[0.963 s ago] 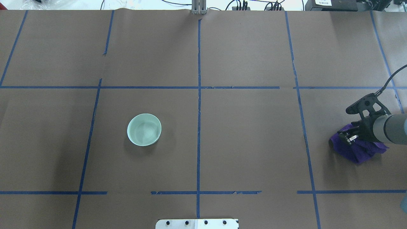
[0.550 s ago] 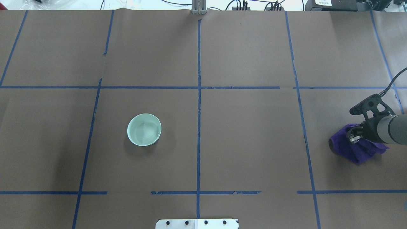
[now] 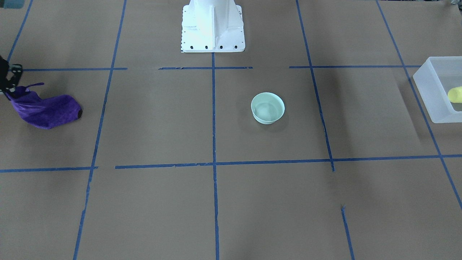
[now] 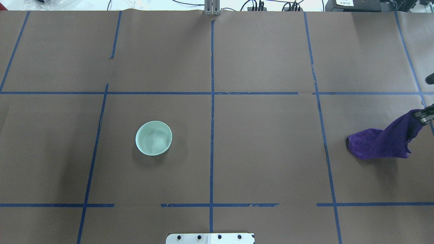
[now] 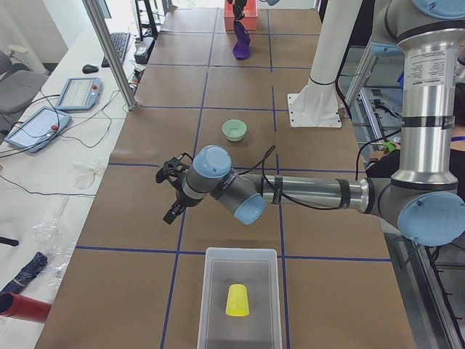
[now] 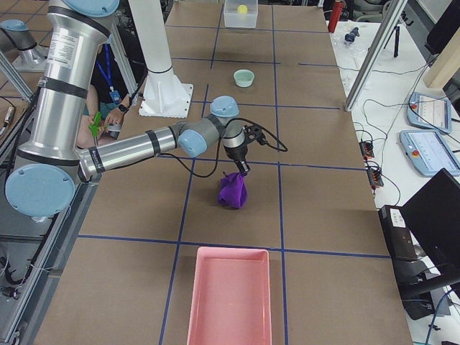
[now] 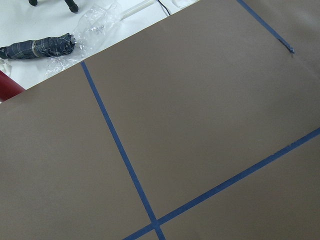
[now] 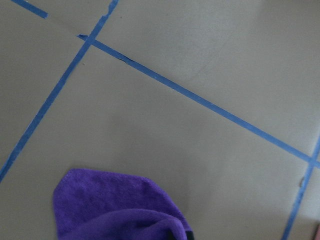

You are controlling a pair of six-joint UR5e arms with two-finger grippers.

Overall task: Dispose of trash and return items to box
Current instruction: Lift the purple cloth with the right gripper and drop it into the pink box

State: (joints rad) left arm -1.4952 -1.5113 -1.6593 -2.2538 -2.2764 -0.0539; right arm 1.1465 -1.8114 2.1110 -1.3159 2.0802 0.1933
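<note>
The pale mint-green bowl [image 4: 153, 138] stands upright and empty on the table left of centre; it also shows in the front view [image 3: 267, 108]. The yellow cup [image 3: 455, 94] lies on its side inside the frosted-white box [image 3: 429, 86] at the table's left end, also in the left view [image 5: 237, 300]. My right gripper [image 4: 423, 117] is shut on one corner of the purple cloth [image 4: 378, 145] and holds it raised, the cloth's other end resting on the table. My left gripper [image 5: 174, 211] hovers over bare table between bowl and box; I cannot tell whether it is open.
A pink tray [image 6: 230, 302] lies at the table's right end, beyond the cloth. The robot's white base [image 3: 213, 25] stands at the near-middle edge. Blue tape lines grid the brown paper. Clutter lies off the far side of the table.
My right gripper has risen and moved right with the purple cloth, pulling it from a heap into a stretched slope. The bowl has not moved.
</note>
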